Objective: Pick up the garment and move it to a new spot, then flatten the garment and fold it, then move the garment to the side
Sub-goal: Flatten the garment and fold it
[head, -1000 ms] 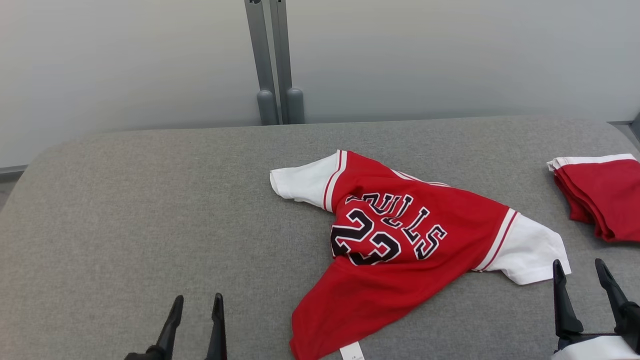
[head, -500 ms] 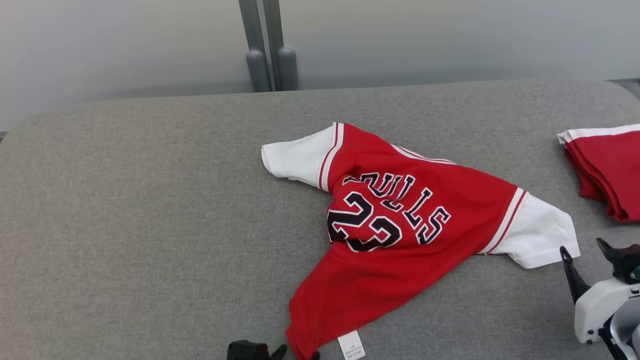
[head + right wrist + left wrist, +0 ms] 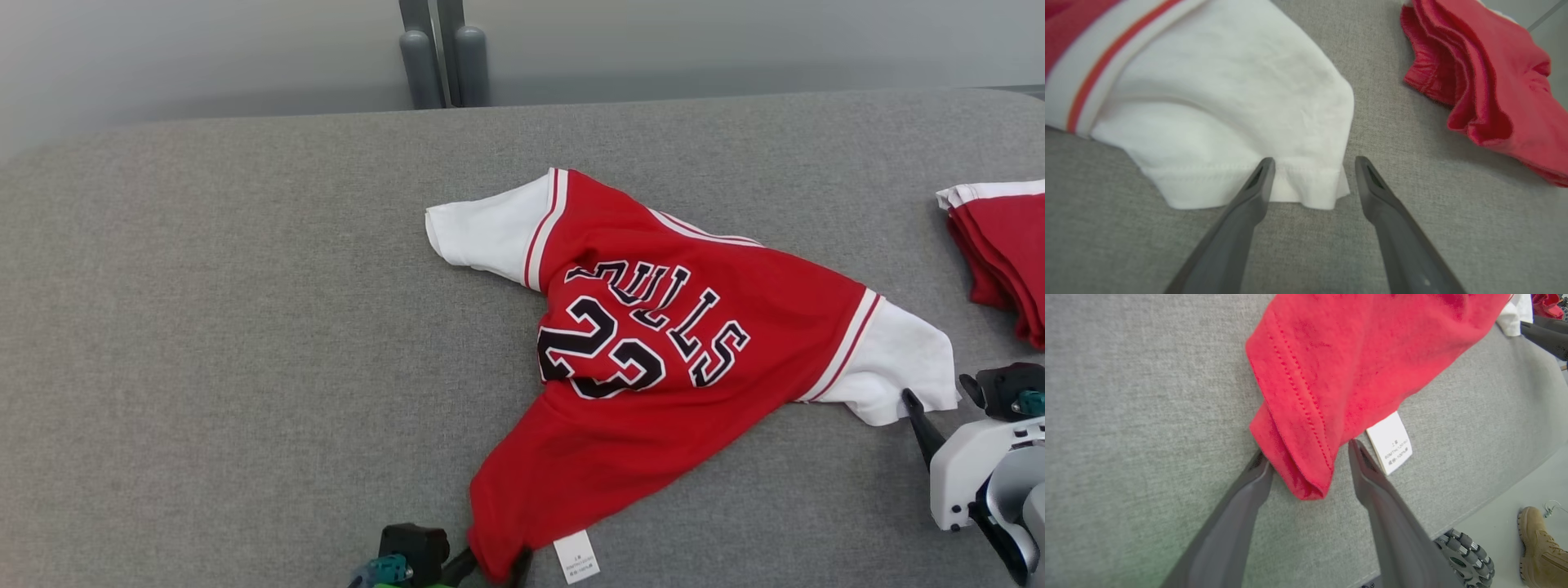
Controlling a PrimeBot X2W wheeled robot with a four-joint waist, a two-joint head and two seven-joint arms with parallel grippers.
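Jaws spread on both: left gripper (image 3: 1308, 453) straddles garment (image 3: 653, 425) hem at 6 o'clock, right gripper (image 3: 1314, 160) at sleeve (image 3: 1229, 102), 4 o'clock; seat deeper, then close

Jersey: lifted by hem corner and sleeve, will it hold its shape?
Probably floppy: the jersey lies rumpled, its hem corner doubled over inside the open left gripper. Likely light; the knit looks thin. Lifted there and at the white sleeve, its middle should sag.

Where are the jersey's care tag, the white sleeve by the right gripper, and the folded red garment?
care tag (image 3: 1389, 443), left wrist view, middle of the white label.
white sleeve (image 3: 1229, 106), right wrist view, middle of the sleeve cloth.
folded red garment (image 3: 1008, 245), head view, its top red layer.
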